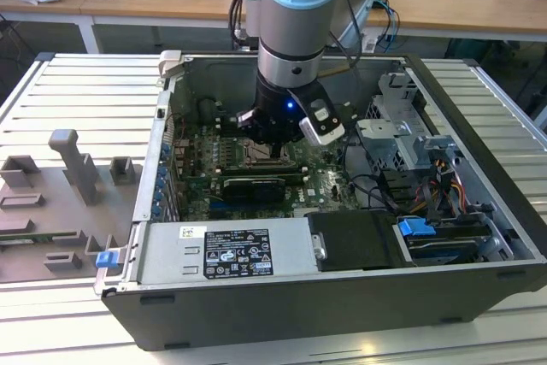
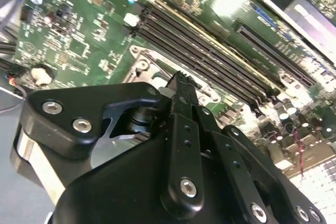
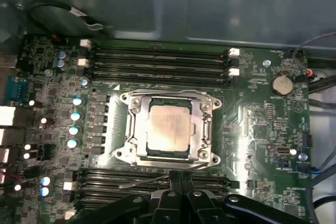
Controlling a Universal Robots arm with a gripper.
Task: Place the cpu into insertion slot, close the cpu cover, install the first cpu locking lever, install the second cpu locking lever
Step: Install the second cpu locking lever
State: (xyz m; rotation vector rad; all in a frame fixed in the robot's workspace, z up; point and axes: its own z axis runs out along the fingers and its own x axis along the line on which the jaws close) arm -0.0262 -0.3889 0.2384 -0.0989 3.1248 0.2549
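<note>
- The cpu [image 3: 168,128] lies flat in the insertion slot [image 3: 137,153], centre of the first wrist view, its silvery top facing up; seated like this, the chip step looks done.
- The cpu cover [image 3: 206,124] lies down over it as a silver frame, the chip showing through its square window. It has to sit flat so the levers can clamp it.
- A thin metal locking lever [image 3: 149,180] runs along the lower edge of the socket, just above the gripper [image 3: 176,179]. Whether it is already hooked under its catch is hard to judge from here.
- The fingers [image 2: 181,95] look pressed together with no gap and nothing held between them, their tip low beside the socket frame in the second wrist view, a pose suited to pushing a lever rather than grasping.
- In the exterior view the arm reaches straight down into the open computer case [image 1: 479,211], gripper [image 1: 275,150] over the green motherboard [image 1: 329,181], the case resting on a ribbed tabletop [image 1: 77,91].
- Memory slots [image 3: 157,59] flank the socket on both sides, leaving little room.
</note>
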